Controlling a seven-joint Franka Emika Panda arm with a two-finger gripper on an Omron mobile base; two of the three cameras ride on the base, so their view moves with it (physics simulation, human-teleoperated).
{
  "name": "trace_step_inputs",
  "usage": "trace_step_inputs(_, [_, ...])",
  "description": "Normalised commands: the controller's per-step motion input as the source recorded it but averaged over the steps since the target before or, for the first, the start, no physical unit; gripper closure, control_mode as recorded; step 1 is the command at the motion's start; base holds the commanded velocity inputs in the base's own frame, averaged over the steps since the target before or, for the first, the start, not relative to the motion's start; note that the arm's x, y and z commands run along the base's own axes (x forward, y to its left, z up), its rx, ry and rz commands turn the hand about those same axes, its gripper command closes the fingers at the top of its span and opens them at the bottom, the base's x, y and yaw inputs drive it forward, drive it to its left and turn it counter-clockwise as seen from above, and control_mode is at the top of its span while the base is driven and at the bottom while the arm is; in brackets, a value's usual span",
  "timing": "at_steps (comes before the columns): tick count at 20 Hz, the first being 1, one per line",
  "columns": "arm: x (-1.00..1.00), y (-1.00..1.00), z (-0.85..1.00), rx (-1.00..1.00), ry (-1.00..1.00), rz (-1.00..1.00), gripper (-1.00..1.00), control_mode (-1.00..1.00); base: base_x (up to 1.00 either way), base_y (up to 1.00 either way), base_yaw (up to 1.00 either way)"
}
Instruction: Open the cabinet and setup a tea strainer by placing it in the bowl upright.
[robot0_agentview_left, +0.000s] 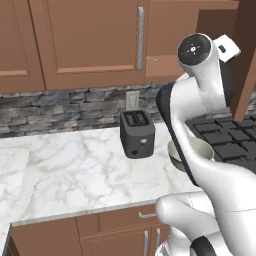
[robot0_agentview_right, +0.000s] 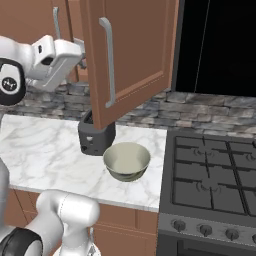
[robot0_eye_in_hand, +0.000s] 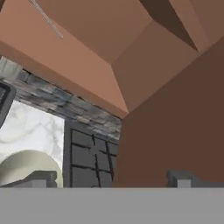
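Reddish-brown wood fills the upper kitchen wall, where the cabinet (robot0_agentview_right: 130, 60) has one door swung out over the counter, its long silver bar handle (robot0_agentview_right: 107, 62) facing the room. On the white marble counter (robot0_agentview_left: 65, 175) stands a dark toaster (robot0_agentview_left: 137, 133), and just right of it the beige bowl (robot0_agentview_right: 126, 160) (nothing lies in it) sits beside the black stove (robot0_agentview_right: 215, 175). The white arm reaches up beside the open door, its gripper (robot0_eye_in_hand: 113, 178) held in front of the cabinet with the fingertips (robot0_eye_in_hand: 43, 178) set wide apart and holding nothing. The strainer cannot be made out.
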Motion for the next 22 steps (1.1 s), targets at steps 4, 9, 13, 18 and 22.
trace_step_inputs(4, [-0.24,-0.15,0.0,-0.19,0.08,-0.27,-1.0,-1.0,0.0,0.0,0.0])
trace_step_inputs(9, [-0.02,0.03,0.01,-0.2,0.11,-0.23,-1.0,-1.0,0.0,0.0,0.0])
trace_step_inputs(13, [0.11,0.08,0.02,-0.18,0.16,-0.17,-1.0,-1.0,0.0,0.0,0.0])
trace_step_inputs(18, [0.0,-0.06,0.0,-0.14,0.15,-0.19,-1.0,-1.0,0.0,0.0,0.0])
trace_step_inputs(22, [0.0,-0.42,-0.1,-0.02,0.02,-0.14,-1.0,-1.0,0.0,0.0,0.0])
